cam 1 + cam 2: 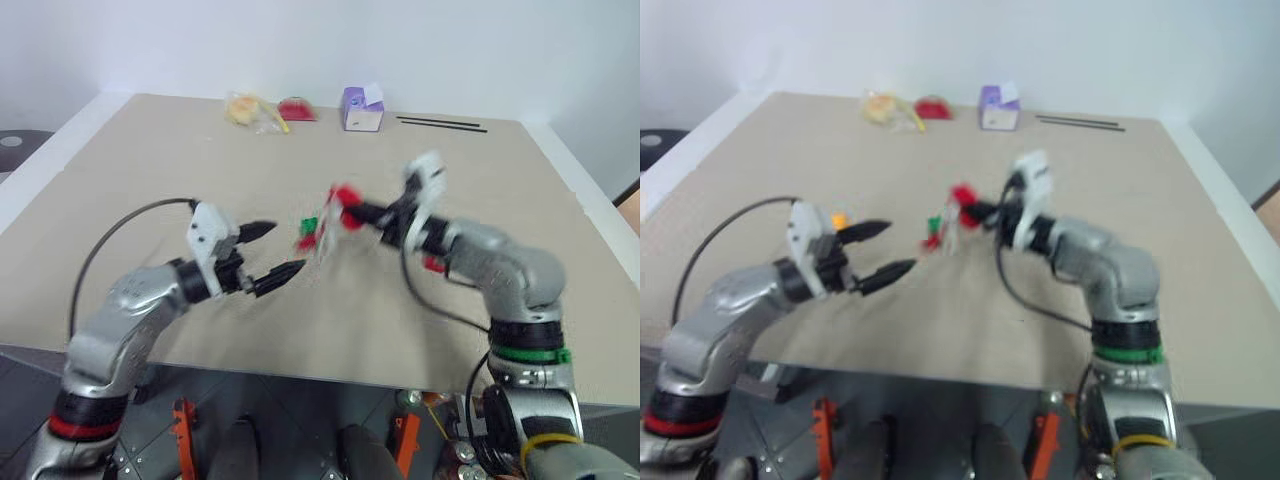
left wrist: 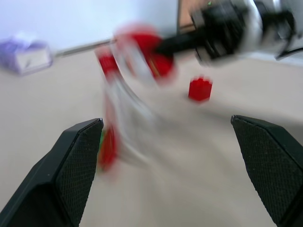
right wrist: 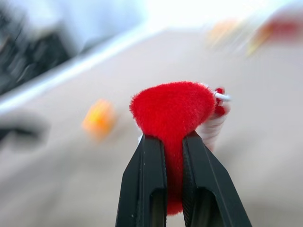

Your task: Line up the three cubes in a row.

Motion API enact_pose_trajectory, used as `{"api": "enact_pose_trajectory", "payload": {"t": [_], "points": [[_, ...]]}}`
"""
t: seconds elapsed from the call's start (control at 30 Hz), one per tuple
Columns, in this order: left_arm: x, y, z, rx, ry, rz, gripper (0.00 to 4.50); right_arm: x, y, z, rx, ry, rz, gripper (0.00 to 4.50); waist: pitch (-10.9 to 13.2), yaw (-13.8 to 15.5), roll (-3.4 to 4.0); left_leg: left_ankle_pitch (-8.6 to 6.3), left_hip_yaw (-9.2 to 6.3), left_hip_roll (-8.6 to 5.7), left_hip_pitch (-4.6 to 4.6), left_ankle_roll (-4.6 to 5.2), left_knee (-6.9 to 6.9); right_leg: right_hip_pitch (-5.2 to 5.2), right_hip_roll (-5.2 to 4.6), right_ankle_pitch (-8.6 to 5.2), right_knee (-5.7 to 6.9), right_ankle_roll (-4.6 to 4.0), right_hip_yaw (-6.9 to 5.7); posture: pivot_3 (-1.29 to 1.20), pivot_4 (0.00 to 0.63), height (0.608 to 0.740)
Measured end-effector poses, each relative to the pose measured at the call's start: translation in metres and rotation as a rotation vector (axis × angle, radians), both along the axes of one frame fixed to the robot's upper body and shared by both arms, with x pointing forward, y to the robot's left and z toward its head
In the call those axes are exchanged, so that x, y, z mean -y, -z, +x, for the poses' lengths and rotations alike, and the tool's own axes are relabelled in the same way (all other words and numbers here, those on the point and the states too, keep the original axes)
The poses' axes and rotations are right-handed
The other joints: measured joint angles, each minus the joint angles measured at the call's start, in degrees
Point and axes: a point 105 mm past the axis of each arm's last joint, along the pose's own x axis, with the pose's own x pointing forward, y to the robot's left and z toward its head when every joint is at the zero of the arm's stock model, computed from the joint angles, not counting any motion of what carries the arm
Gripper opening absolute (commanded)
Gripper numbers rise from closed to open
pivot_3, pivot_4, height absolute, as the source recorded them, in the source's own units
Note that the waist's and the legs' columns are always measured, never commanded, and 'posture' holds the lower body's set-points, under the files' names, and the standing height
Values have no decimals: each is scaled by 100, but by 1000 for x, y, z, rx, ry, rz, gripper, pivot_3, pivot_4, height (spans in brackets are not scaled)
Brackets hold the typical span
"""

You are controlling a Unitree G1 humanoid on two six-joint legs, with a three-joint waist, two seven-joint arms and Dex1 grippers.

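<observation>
Right gripper [image 3: 173,142] has its jaws pinched tight on a fuzzy red pouch [image 3: 173,111] with a white cord dangling off it, holding it up off the table [image 1: 150,170]. Left gripper [image 1: 272,252] has its jaws spread wide with nothing between them, moving in the air just at 9 o'clock of the pouch.

My guess is the pouch is being lifted because it was sitting in among the cubes and getting in the way; it's not one of the things to line up. The left gripper looks ready to go in.

Cubes: the red cube [image 2: 200,89] sits on the table past the pouch, apart from it. The yellow-orange cube [image 1: 839,220] is off toward 9 o'clock, beside the left gripper. So they're scattered, no row yet.

Way back at 12 o'clock there's a purple-and-white box [image 1: 362,110], but I can't read anything on it. No other writing I can make out.
</observation>
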Motion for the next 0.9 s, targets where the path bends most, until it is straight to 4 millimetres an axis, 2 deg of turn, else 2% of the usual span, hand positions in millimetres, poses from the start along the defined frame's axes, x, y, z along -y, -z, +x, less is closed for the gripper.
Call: {"api": "enact_pose_trajectory", "payload": {"t": [0.13,0.23,0.3,0.37,0.43,0.47,0.53,0.63,0.7,0.73,0.9], "points": [[24,-13,19,35,37,-57,4500,47,-12,17,29,263,79,23,1,-5,2,1,-1,0,-3,1,-7,-3,3,-1,1,1,2,0,150,740],[42,-24,25,76,75,-83,4500,89,-13,28,41,500,73,23,1,-5,2,0,0,-2,-4,2,-14,-4,3,-1,0,0,7,0,150,740],[48,-25,29,82,85,-85,4500,111,-8,32,23,622,66,23,0,-26,5,-4,0,-3,-3,7,-19,-5,3,3,1,2,8,0,150,740],[56,-24,32,80,109,-86,4500,140,4,36,-19,797,17,23,0,-20,7,-4,-1,-4,-3,8,-23,-5,4,7,2,9,7,0,150,740],[68,-23,35,94,141,-68,4500,181,24,33,-96,1024,-31,23,0,5,7,-4,-3,-9,-5,8,-23,-2,3,5,2,7,8,0,150,740],[70,-22,35,99,151,-65,4500,195,33,30,-126,1097,-44,23,0,7,7,-4,-2,-13,-6,8,-23,-2,0,1,1,2,13,0,150,740],[74,-20,36,96,160,-67,4500,218,52,23,-183,1210,-81,23,1,-7,9,-6,0,-17,-7,10,-23,-3,-2,1,1,7,17,0,150,740],[78,-19,37,93,164,-74,4500,241,75,13,-245,1332,-120,23,4,-36,22,-8,0,-17,-5,14,-23,-5,-2,4,2,11,19,0,150,740],[80,-19,36,95,171,-80,4500,249,81,8,-256,1375,-129,902,1,-40,35,-7,0,-17,-2,15,-23,-4,-1,5,2,12,19,0,150,740],[80,-19,36,96,172,-78,4500,251,82,7,-254,1388,-126,1191,2,-43,39,-7,0,-16,-1,15,-23,-4,0,3,2,14,20,0,150,740],[78,-16,35,93,174,-66,4500,251,76,8,-206,1384,-107,2993,2,-36,45,-4,0,-17,-1,18,-13,2,0,-14,2,30,23,0,150,740]]}}
